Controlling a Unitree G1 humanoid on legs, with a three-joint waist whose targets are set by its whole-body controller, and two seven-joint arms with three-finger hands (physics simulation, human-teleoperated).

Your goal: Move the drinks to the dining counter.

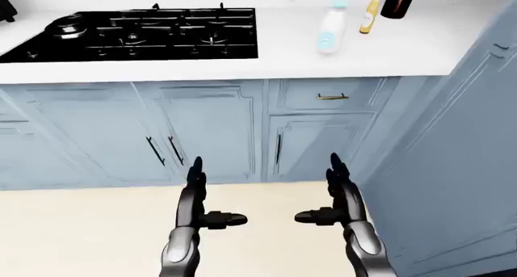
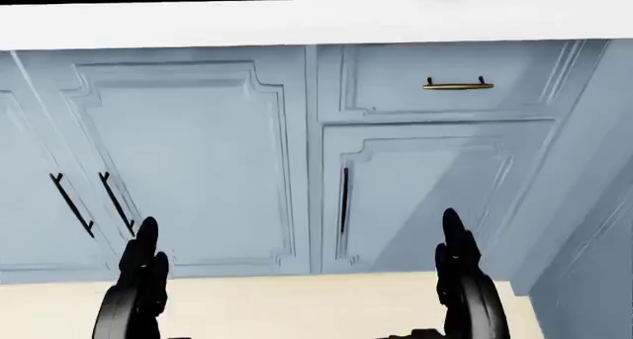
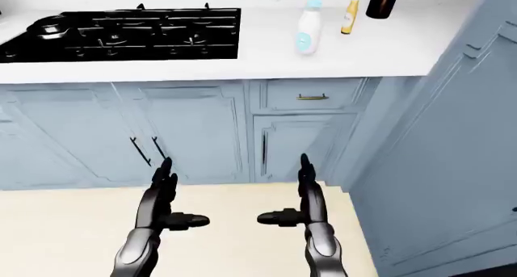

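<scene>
Three drinks stand on the white counter [image 1: 242,68] at the upper right of the left-eye view: a white bottle with a blue label [image 1: 331,27], a slim yellow bottle [image 1: 371,10] and a dark bottle [image 1: 398,1] cut off by the top edge. My left hand [image 1: 208,195] and right hand [image 1: 327,192] are open and empty, held low over the floor, well short of the counter and below it. In the head view only the hands' fingers [image 2: 143,268] show.
A black gas hob [image 1: 137,35] fills the counter's left part. Pale blue cabinet doors and a drawer with a brass handle [image 1: 332,97] stand below. A tall blue cabinet side [image 1: 460,168] rises on the right. Cream floor [image 1: 80,228] lies under my hands.
</scene>
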